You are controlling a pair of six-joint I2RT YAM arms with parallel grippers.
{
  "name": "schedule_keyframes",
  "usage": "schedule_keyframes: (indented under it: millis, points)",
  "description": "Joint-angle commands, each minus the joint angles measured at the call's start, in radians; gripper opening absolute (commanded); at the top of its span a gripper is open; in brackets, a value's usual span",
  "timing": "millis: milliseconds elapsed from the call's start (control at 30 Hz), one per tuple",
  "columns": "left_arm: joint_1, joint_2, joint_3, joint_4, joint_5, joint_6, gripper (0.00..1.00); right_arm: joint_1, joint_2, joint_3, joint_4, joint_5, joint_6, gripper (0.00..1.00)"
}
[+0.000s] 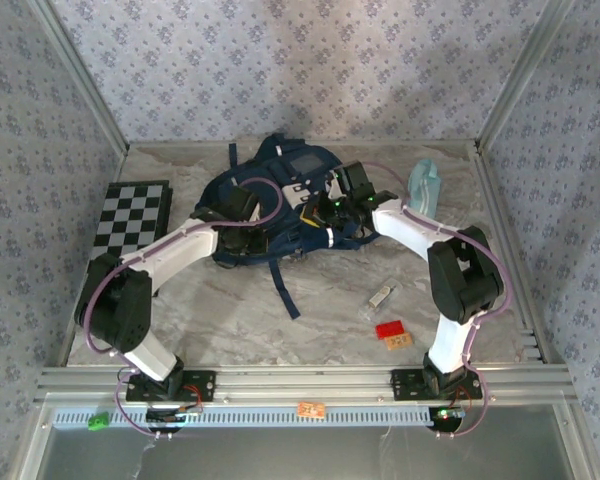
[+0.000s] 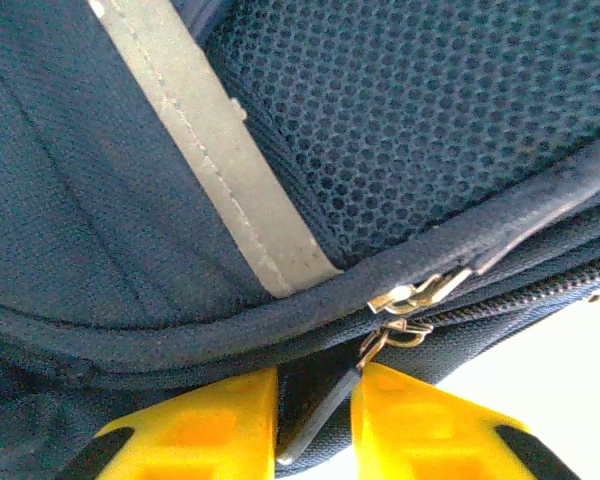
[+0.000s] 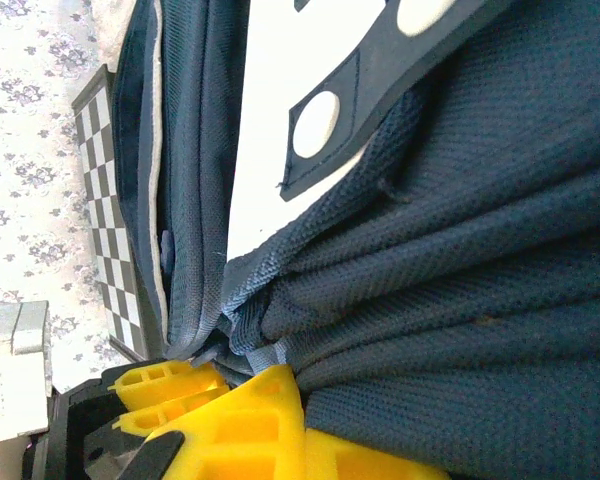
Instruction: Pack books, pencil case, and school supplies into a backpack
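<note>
At the backpack (image 1: 270, 165), left claw (image 2: 315, 392) slightly parted around a zipper pull (image 2: 325, 415), right claw (image 3: 230, 388) tight on its fabric.

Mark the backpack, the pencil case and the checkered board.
backpack (image 1: 285, 172): top external view, navy fabric of its upper panel.
pencil case (image 1: 426, 183): top external view, middle of the pale teal pouch.
checkered board (image 1: 132, 215): top external view, centre of its squares.

A navy, white-patched backpack (image 1: 270, 200) is slumped flat, its fabric bunched between the right fingers (image 3: 250, 420) and its zip pull (image 2: 320, 415) between the left fingers (image 2: 200, 430). A pale teal pencil case (image 1: 425, 185) is laid right of the right fingers, and a small clear school supply (image 1: 380, 297) well nearer.
</note>
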Motion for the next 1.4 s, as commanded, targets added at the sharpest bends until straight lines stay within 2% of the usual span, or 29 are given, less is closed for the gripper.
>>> schedule_keyframes:
  millis: [0, 133, 267, 567, 667, 767, 900, 1067, 1100, 1167, 1200, 1300, 1367]
  points:
    - [0.024, 0.043, -0.002, -0.14, -0.114, 0.02, 0.2, -0.025, -0.003, 0.062, 0.05, 0.087, -0.036, 0.0]
    - [0.026, 0.035, 0.01, -0.14, -0.096, 0.046, 0.09, -0.026, -0.001, 0.068, 0.034, 0.088, -0.052, 0.0]
    - [0.033, 0.015, 0.028, -0.197, -0.201, 0.032, 0.0, -0.033, -0.005, 0.075, 0.01, 0.097, -0.077, 0.0]
    - [0.056, -0.06, -0.028, -0.259, -0.228, 0.006, 0.0, -0.078, -0.033, 0.048, 0.002, 0.1, -0.091, 0.0]
    - [0.049, -0.078, -0.051, -0.264, -0.195, 0.001, 0.0, -0.087, -0.013, 0.082, -0.014, 0.09, -0.124, 0.0]
    - [0.021, -0.09, -0.046, -0.282, -0.202, -0.019, 0.0, -0.102, 0.025, 0.12, -0.051, 0.08, -0.147, 0.0]
    - [-0.05, -0.103, -0.029, -0.269, -0.157, -0.045, 0.0, -0.123, 0.059, 0.165, -0.055, 0.071, -0.17, 0.0]
    - [-0.11, -0.06, 0.025, -0.175, -0.064, -0.135, 0.0, -0.124, 0.163, 0.322, -0.138, 0.025, -0.22, 0.0]
    - [-0.119, -0.046, 0.043, -0.167, -0.067, -0.155, 0.0, -0.122, 0.18, 0.347, -0.156, 0.02, -0.224, 0.03]
    - [-0.129, -0.024, 0.072, -0.161, -0.083, -0.184, 0.0, -0.118, 0.195, 0.369, -0.195, 0.018, -0.233, 0.19]
    - [-0.131, -0.013, 0.083, -0.169, -0.093, -0.19, 0.0, -0.114, 0.185, 0.362, -0.209, 0.018, -0.234, 0.23]
    - [-0.124, -0.004, 0.094, -0.204, -0.157, -0.191, 0.0, -0.096, 0.101, 0.243, -0.135, -0.001, -0.158, 0.36]
    - [-0.113, -0.007, 0.08, -0.202, -0.153, -0.173, 0.0, -0.067, 0.044, 0.159, -0.09, -0.009, -0.085, 0.42]
